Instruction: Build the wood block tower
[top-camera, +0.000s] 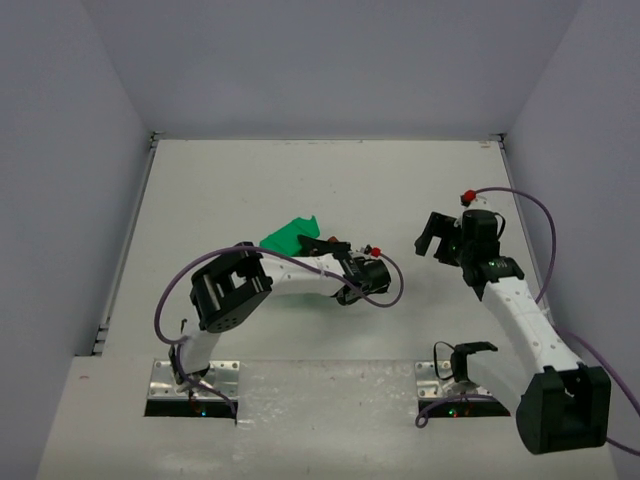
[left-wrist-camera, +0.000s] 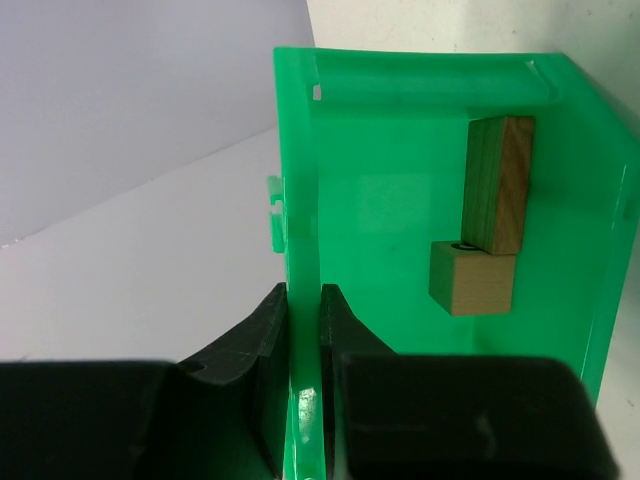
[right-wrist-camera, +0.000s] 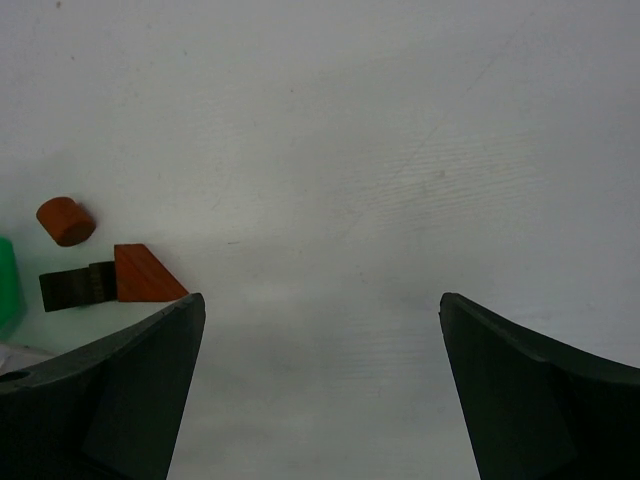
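Observation:
My left gripper (left-wrist-camera: 305, 300) is shut on the side wall of the green plastic bin (left-wrist-camera: 400, 140). Inside the bin lie a tan wooden bar (left-wrist-camera: 497, 185) and a tan cube (left-wrist-camera: 472, 277), touching each other. In the top view the bin (top-camera: 288, 236) sits at the table's middle, at the tip of my left gripper (top-camera: 314, 243). My right gripper (right-wrist-camera: 320, 300) is open and empty over bare table. To its left lie a reddish-brown round piece (right-wrist-camera: 65, 220), a reddish-brown wedge (right-wrist-camera: 145, 275) and a dark brown piece (right-wrist-camera: 75, 287).
In the top view my right gripper (top-camera: 432, 235) hovers right of the left wrist. Grey walls close the table (top-camera: 300, 180) in at the back and sides. A sliver of the green bin (right-wrist-camera: 8, 285) shows at the left edge of the right wrist view.

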